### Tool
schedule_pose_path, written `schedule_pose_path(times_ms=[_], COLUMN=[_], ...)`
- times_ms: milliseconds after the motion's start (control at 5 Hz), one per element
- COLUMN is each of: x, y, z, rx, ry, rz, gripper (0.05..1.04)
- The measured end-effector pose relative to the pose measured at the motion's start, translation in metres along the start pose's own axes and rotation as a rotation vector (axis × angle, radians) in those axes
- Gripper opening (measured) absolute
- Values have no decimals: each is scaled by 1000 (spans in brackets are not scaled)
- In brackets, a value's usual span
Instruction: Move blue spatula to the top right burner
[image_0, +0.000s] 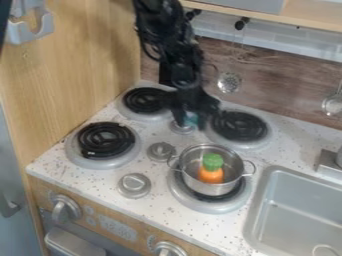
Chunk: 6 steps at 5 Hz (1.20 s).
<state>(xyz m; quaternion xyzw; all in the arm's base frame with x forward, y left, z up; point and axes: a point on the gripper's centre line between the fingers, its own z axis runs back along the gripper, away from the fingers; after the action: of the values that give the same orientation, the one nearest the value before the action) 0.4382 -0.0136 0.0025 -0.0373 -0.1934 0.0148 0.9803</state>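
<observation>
I'm probably securing the blue spatula (192, 120) with my pincer (192, 118), opening and hold unclear; next, carry it toward three o'clock, onto the top right burner (238, 126).

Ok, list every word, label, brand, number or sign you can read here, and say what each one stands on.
No text can be read for certain.
Pale panel on the wooden stove front: faint marks, perhaps digits, too small to make out.
Pale round spots beside it: any marks on them are too small to read.
</observation>
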Motion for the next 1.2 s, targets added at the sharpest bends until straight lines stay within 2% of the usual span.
schedule_pose_path(times_ms=[200, 600, 800, 1000, 1200], x=[-16, -40, -37, -34, -11], y=[-12, -5, 0, -1, -3], z=[-3, -4, 4, 17, 53], rx=[15, 44, 46, 34, 25], ry=[63, 86, 61, 15, -112], rz=[24, 106, 140, 141, 111], gripper=[495, 495, 495, 495, 495])
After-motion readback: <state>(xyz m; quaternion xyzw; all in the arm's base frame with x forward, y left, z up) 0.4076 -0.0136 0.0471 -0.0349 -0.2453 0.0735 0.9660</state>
